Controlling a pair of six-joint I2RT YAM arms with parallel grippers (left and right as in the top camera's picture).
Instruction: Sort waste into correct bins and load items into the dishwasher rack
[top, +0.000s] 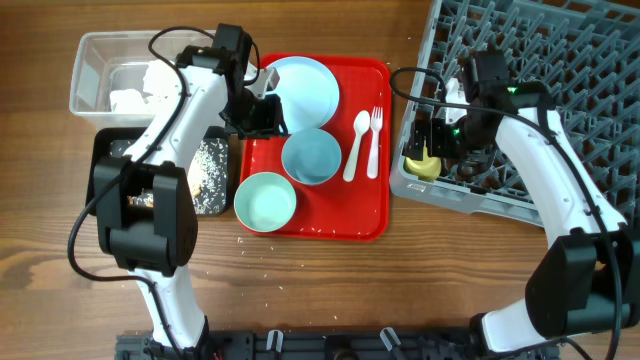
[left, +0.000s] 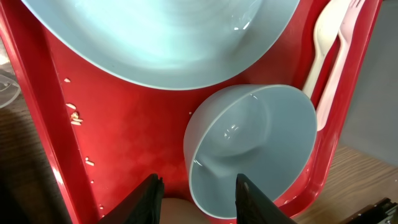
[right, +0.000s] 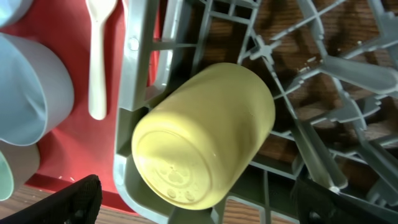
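Yellow and small, the plastic cup (right: 202, 134) lies on its side in the near left corner of the big grey plastic rack (top: 560, 60) with its upright pegs. The cup's bottom faces the right wrist camera. The right gripper (right: 198, 193) hangs just over it with its two black fingers wide apart, one on each side, and neither touches the cup.

Just beside the rack sits the flat red tray (top: 330, 222). On it are the round light blue plate (top: 300, 85), a light blue bowl (top: 310, 157), a second, paler bowl (top: 265, 200), and the white plastic spoon (top: 355, 145) and white plastic fork (top: 375, 140) side by side (the spoon is nearer the bowls).

The left gripper (left: 199, 190) hangs over the tray between the plate and the light blue bowl. Its fingers are apart and hold nothing, and the bowl's rim shows between them. A few loose crumbs (left: 74, 115) lie near the red tray's edge.

Left of the red tray, the black tray (top: 105, 150) holds white crumbs and brown bits (top: 210, 175). Behind it the clear plastic tub (top: 90, 60) holds crumpled white tissue (top: 135, 90). All of it stands on a brown wooden table (top: 400, 290).
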